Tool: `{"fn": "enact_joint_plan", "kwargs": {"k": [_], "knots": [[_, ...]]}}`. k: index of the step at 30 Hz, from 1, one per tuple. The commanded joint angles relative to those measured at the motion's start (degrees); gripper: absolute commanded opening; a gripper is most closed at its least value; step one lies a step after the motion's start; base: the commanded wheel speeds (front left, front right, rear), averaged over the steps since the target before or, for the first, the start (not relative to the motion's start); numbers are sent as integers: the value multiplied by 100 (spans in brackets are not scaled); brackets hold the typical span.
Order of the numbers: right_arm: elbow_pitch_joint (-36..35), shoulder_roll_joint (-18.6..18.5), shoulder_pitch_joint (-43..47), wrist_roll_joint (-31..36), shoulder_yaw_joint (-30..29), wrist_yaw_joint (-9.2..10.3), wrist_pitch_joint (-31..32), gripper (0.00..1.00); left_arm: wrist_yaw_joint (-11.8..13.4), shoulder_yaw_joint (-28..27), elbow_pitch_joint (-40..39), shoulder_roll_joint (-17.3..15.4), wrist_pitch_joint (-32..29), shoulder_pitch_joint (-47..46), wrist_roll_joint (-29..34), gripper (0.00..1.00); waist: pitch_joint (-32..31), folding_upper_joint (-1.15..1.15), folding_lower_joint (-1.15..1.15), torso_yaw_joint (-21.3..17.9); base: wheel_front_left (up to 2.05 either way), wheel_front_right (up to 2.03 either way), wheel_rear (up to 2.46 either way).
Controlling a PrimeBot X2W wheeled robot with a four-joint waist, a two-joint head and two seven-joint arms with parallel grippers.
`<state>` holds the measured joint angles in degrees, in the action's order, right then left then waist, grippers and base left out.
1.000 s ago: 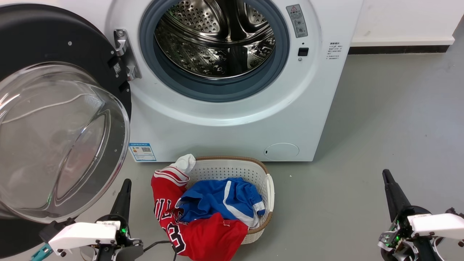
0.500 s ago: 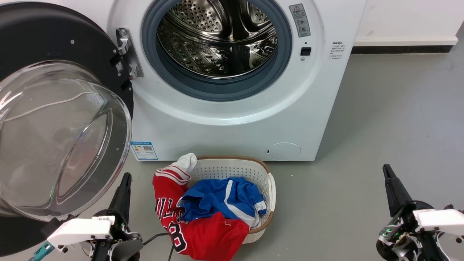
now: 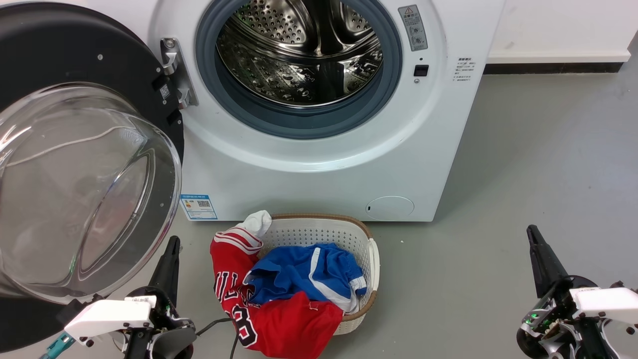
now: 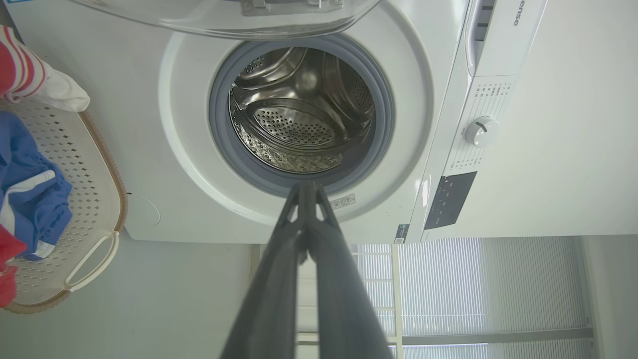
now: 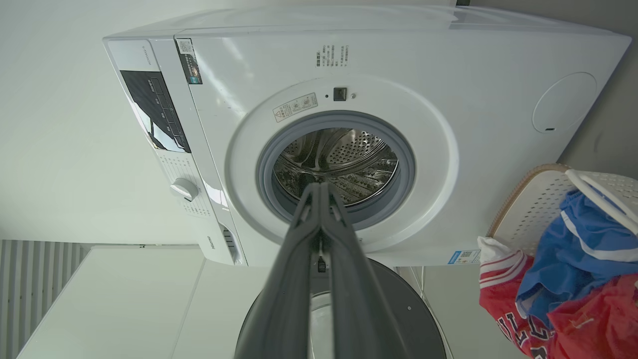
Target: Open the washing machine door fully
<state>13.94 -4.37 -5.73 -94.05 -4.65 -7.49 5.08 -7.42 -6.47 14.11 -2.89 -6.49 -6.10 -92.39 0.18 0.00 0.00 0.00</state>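
Door: the washing machine door [image 3: 84,164] fills the left of the frame, swung wide on its metal hinge [image 3: 174,75], glass bowl facing outward.
Machine: the washing machine [image 3: 319,164] sits at upper centre, with the steel drum [image 3: 299,55] and grey gasket [image 3: 299,122] fully exposed.
Progress: the door looks at or close to its full swing, so the mouth is clear for loading.
Left gripper: the left gripper [image 3: 174,242] is at lower left, just beside the door's lower rim but touching nothing, its fingers pressed together.
Right gripper: the right gripper [image 3: 531,230] is at lower right, well apart from the machine, its fingers closed on nothing and likely parked out of the way.
Basket: the white laundry basket [image 3: 319,232] stands below the drum, probably placed handy for loading. It holds a red jersey [image 3: 279,319] and blue shorts [image 3: 304,274].
Surface: a smooth grey floor [image 3: 523,174].
Room: a white wall with a dark skirting [image 3: 548,67] at upper right.
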Motion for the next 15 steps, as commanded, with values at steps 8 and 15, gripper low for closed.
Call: {"fn": "enact_joint_plan", "kwargs": {"k": [8,15], "knots": [[13,35,-79,35,-28,0,33,0,-23,-19,3,3,-28,-41,-6,0,0,0,0,0,0,0,0],[14,44,-80,48,-41,0,40,0,-23,-19,3,3,-28,-41,-4,0,0,0,0,0,0,0,0]]}}
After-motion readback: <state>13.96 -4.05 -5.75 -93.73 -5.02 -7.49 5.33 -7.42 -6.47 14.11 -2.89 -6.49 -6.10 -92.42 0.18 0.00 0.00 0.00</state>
